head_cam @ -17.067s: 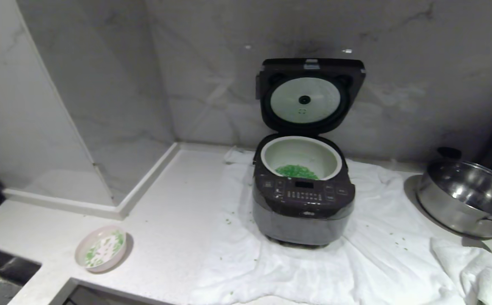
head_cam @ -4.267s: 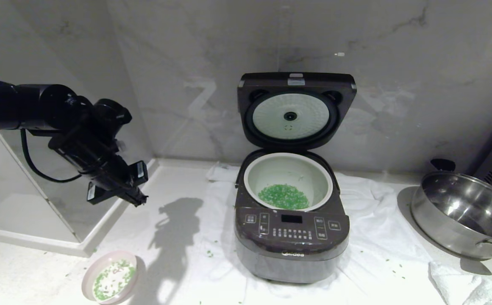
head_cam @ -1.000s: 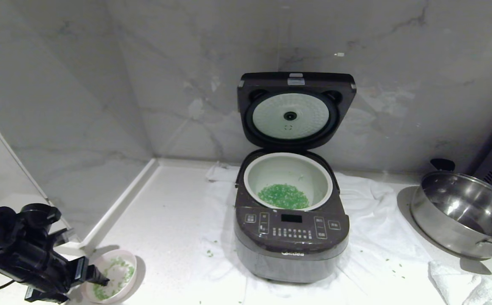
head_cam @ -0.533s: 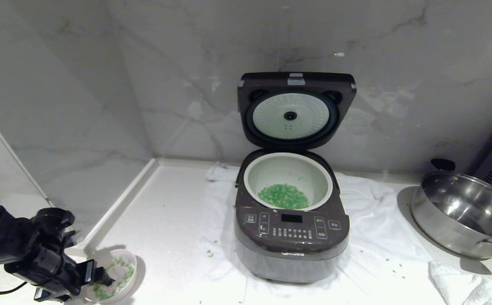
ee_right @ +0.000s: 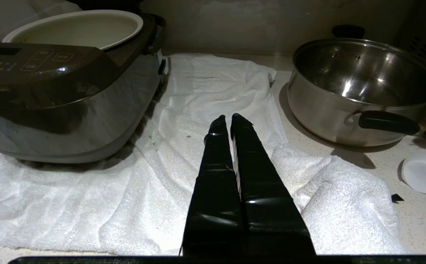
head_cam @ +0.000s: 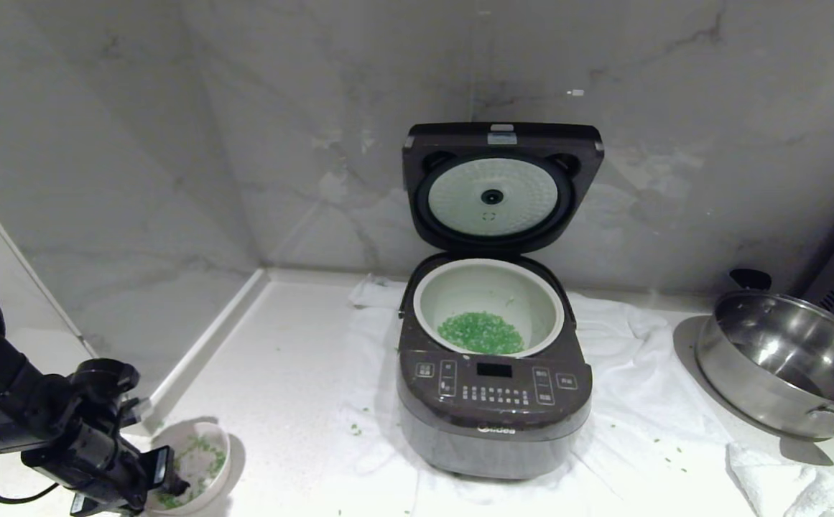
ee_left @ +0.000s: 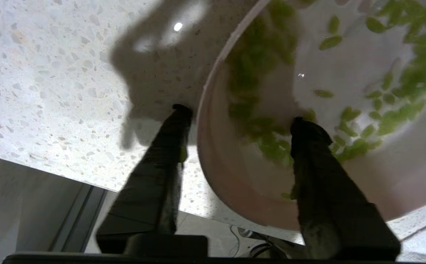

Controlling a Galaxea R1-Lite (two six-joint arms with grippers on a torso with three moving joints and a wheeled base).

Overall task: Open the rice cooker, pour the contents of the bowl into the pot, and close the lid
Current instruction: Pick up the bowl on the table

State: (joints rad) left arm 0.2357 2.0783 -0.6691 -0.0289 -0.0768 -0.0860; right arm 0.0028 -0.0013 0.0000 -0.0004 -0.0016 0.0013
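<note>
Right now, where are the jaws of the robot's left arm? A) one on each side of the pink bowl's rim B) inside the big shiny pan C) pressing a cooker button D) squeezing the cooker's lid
A: in the left wrist view the left gripper has one jaw outside the bowl and one inside, among the green bits.

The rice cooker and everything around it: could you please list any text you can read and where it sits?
"Midea": logo low on the front of the rice cooker.
Button labels and display on its control panel: too small to read.
Sticker at the top of the open lid: unreadable.
Nothing else carries text.
</note>
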